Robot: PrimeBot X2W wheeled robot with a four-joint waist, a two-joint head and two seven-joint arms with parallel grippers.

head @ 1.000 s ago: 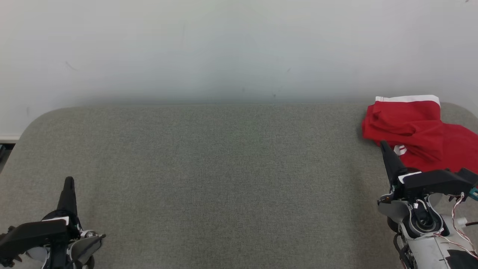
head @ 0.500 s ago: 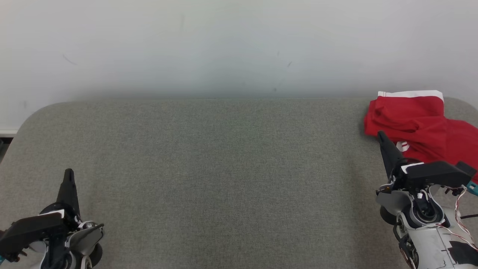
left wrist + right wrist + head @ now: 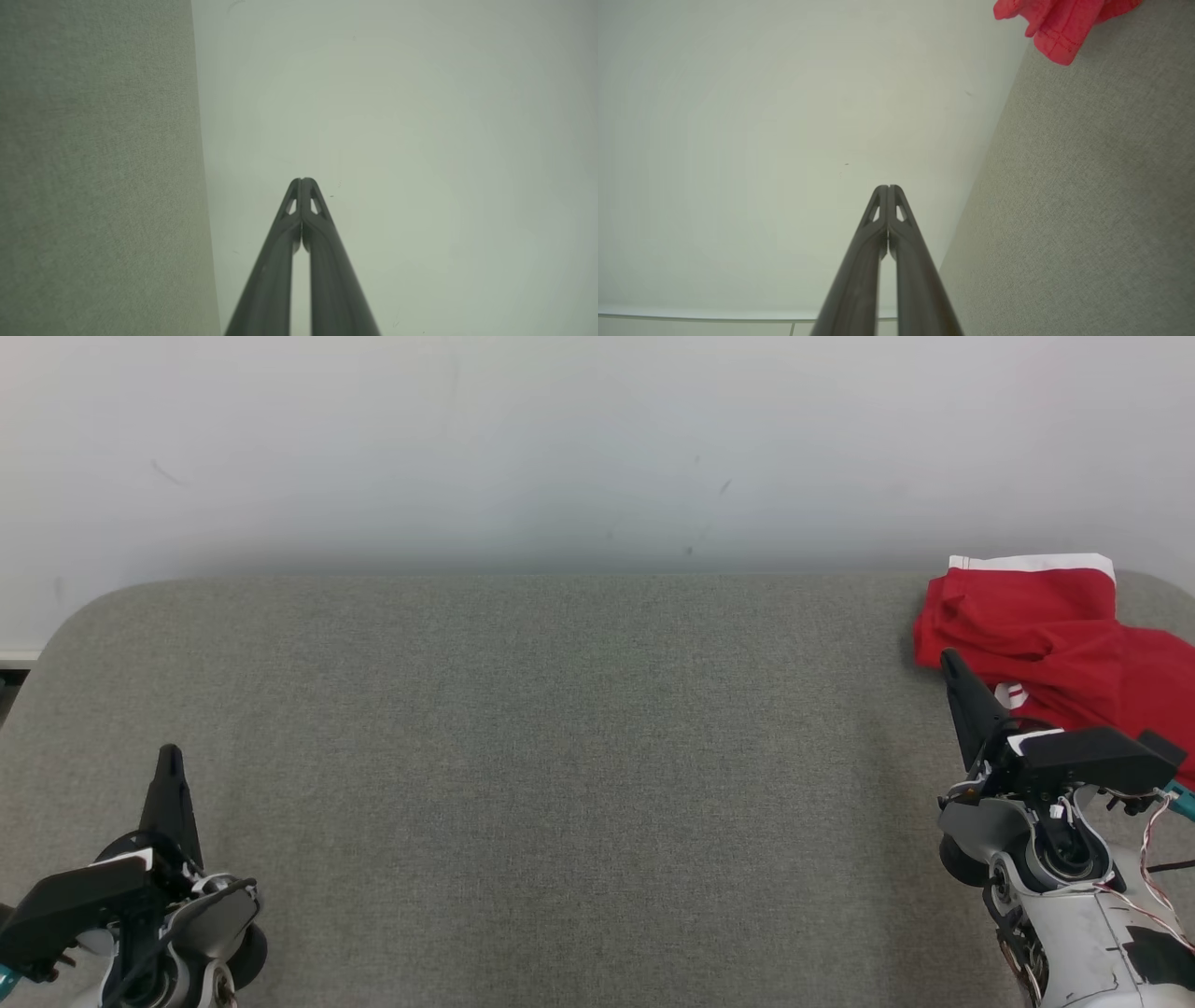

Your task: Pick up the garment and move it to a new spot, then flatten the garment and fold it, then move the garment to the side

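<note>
A crumpled red cloth garment (image 3: pixel 1046 625) with a white band lies far right on the grey felt table (image 3: pixel 579 756); its small white patch is unreadable. The right gripper (image 3: pixel 952 660), fingers pressed together and empty, hovers just beside its near-left edge. The left gripper (image 3: pixel 169 751), likewise closed on nothing, sits well apart, near left.

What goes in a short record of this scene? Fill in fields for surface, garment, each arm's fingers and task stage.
surface: grey fabric-covered table against a pale wall
garment: red with a white band, crumpled, far right end of table
left fingers: shut, empty, lower left
right fingers: shut, empty, beside the garment, not gripping it
task stage: garment already moved to the side
</note>
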